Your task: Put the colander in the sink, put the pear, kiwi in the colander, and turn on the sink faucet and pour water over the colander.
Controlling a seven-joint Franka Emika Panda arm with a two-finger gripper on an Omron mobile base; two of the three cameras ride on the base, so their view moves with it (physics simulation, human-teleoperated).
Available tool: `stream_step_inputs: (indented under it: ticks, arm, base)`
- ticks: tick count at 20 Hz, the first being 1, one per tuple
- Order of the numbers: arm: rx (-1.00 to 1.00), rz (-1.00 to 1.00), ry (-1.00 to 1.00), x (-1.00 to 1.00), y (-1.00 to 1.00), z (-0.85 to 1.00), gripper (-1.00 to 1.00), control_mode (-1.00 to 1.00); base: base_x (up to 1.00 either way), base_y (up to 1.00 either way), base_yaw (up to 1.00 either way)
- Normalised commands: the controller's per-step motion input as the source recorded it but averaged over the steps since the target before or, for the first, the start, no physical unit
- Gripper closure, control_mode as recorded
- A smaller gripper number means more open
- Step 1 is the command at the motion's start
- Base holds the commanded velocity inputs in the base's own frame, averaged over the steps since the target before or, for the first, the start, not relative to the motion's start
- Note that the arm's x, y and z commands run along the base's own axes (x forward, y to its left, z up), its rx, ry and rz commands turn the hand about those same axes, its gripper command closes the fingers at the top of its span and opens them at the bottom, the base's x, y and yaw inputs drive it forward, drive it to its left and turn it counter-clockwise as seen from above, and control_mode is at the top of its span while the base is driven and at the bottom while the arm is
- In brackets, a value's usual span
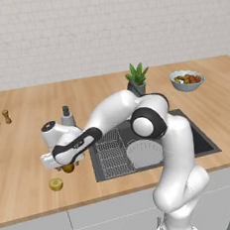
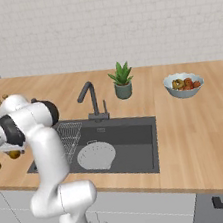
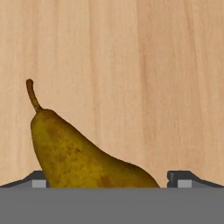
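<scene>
Shakers (image 1: 0, 117): two small brown ones, far left on the wood counter (image 1: 20, 146), well apart from the arm.
Gripper (image 1: 67, 165): low over the counter left of the sink; its fingers (image 3: 37, 179) stand either side of the pear. Whether they press on it cannot be told.
Pear (image 3: 74, 153): between the fingers, stem up in the hand view, brown-yellow with dark specks; wood grain behind it.
Kiwi (image 1: 56, 184): on the counter just in front of the gripper, near the pear but apart from it.
Dispenser (image 1: 66, 116): grey bottle behind the hand, close to the sink's left rear corner.
Sink (image 2: 134, 145): dark basin; wire rack (image 2: 69, 135) in its left part.
Colander (image 2: 96, 155): white, on the sink floor beside the rack.
Faucet (image 2: 91, 100): at the rear rim, spout bent to the left in the right view.
Plant (image 2: 122, 80): potted, just right of the faucet.
Bowl (image 2: 183, 84): grey-blue, with fruit, far right.
Writing: none legible.
</scene>
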Motion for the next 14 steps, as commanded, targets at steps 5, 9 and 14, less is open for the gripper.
stream_step_inputs:
  ticks: [5,9,14]
  arm:
    - [0.00,0.00,0.00,-0.01,-0.24,-0.27,1.00,-1.00]
    - [0.00,0.00,0.00,-0.07,-0.20,-0.18,1.00,-1.00]
    - [-0.01,0.00,0.00,-0.11,-0.44,-0.06,1.00,-1.00]
  base:
    - [0.00,0.00,0.00]
    - [0.00,0.00,0.00]
    - [0.00,0.00,0.00]
